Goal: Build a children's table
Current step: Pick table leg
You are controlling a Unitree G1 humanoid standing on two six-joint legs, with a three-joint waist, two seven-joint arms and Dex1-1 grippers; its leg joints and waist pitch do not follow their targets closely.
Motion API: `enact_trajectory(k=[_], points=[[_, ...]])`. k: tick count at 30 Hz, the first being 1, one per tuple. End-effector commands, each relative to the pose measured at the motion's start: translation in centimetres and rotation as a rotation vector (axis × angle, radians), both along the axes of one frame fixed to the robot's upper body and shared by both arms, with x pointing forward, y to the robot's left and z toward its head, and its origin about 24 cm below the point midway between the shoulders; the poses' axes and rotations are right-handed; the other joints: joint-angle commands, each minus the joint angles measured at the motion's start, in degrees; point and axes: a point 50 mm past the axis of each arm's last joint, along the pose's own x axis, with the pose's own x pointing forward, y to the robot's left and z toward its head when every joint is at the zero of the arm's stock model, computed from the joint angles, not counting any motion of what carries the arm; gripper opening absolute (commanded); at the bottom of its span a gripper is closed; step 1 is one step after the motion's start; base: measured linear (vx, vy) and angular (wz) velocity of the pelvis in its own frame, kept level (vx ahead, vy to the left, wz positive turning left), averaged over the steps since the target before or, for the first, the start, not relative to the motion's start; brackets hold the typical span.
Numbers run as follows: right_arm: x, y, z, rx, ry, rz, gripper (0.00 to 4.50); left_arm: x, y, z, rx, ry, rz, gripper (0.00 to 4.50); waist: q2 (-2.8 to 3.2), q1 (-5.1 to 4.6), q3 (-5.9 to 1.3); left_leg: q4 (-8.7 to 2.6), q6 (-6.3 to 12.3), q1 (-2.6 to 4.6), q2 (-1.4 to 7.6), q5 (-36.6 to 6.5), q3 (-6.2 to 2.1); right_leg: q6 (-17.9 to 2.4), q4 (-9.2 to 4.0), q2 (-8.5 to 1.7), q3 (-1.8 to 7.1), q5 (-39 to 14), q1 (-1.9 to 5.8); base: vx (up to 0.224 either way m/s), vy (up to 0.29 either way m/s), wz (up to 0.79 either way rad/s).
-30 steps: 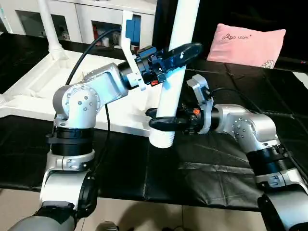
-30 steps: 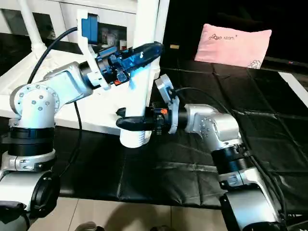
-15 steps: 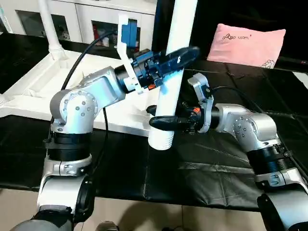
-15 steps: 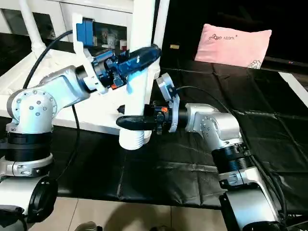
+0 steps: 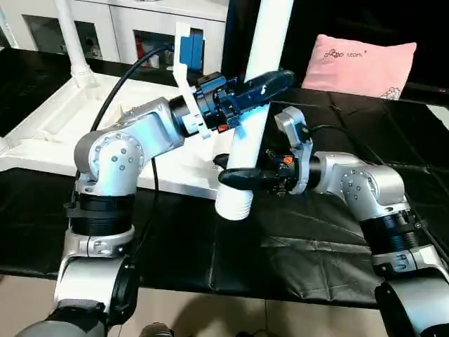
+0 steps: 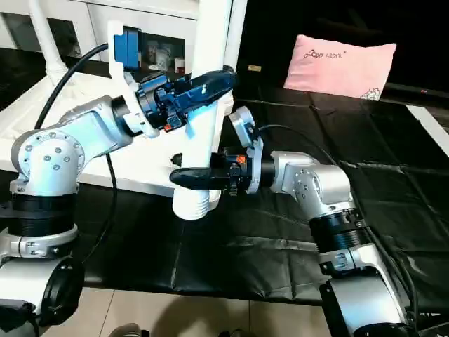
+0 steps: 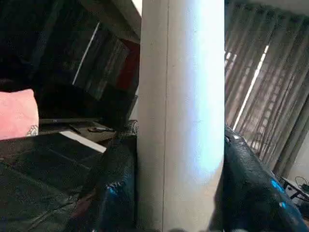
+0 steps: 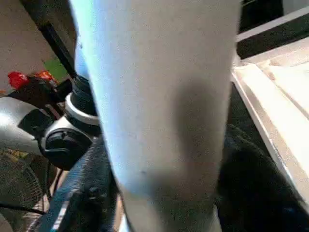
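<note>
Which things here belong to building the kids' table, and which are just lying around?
Part of the job:
- long white tapered round plastic leg, held upright by both grippers
- white ribbed rectangular plastic tabletop, upside down
- second white leg standing in its corner

Lying about:
- pink pillow
- white glass-door cabinet

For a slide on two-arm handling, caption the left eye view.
Both pincers, left above right, hold a long white tapered round leg upright beside the white plastic tabletop.
</note>
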Motion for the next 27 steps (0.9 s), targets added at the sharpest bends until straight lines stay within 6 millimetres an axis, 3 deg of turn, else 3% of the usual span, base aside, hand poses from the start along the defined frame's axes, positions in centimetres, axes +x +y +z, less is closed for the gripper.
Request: enact_trajectory(k=[1, 6, 13, 19, 21, 27], points=[[-0.1, -0.1, 0.0, -0.003, 0.003, -0.001, 2.51, -0.3, -0.6, 0.4, -0.009, -0.022, -0.019, 1.79, 0.32, 0.16, -4.82, -3.48, 0.33, 0.19, 0.77, -5.04, 0.27, -9.24, -3.58, -3.73, 2.33, -12.37, 4.06, 0.0, 0.0, 0.0], [-0.1, 0.0, 0.0, 0.001, 0.008, 0.007, 2.07, -0.2, -0.6, 0.5, -0.014, -0.023, -0.014, 1.79, 0.27, 0.17, -4.85, -3.49, 0.27, 0.23, 0.8, -4.9, 0.26, -9.23, -3.54, -3.76, 2.34, -12.2, 4.07, 0.0, 0.0, 0.0], [-0.1, -0.2, -0.1, -0.007, 0.008, 0.007, 2.0, -0.1, -0.6, 0.6, -0.015, -0.025, -0.014, 1.79, 0.2, 0.14, -4.84, -3.45, 0.32, 0.17, 0.76, -4.87, 0.29, -9.26, -3.53, -3.73, 2.34, -12.1, 4.08, 0.0, 0.0, 0.0], [-0.1, -0.2, -0.1, -0.009, 0.005, 0.0, 1.99, -0.3, -0.5, 0.7, 0.002, -0.039, -0.016, 1.79, 0.55, 0.2, -4.87, -3.49, 0.2, 0.23, 0.79, -5.0, 0.23, -9.4, -3.47, -3.75, 2.34, -11.82, 4.08, 0.0, 0.0, 0.0], [-0.1, -0.2, -0.1, -0.007, 0.005, -0.004, 1.99, -0.6, -0.5, 0.9, -0.009, -0.04, -0.047, 2.35, 0.55, 0.16, -4.87, -3.47, 0.09, 0.2, 0.75, -5.17, 0.25, -9.61, -3.49, -3.73, 2.34, -11.47, 4.11, 0.0, 0.0, 0.0], [0.1, 0.1, -0.4, 0.005, 0.007, -0.03, 1.98, -1.3, -0.7, 1.7, -0.101, 0.005, -0.129, 2.84, 0.7, 0.19, -4.92, -3.42, -0.12, 0.19, 0.69, -5.52, 0.25, -10.86, -3.32, -3.69, 2.29, -10.16, 4.17, 0.0, 0.0, 0.0]])
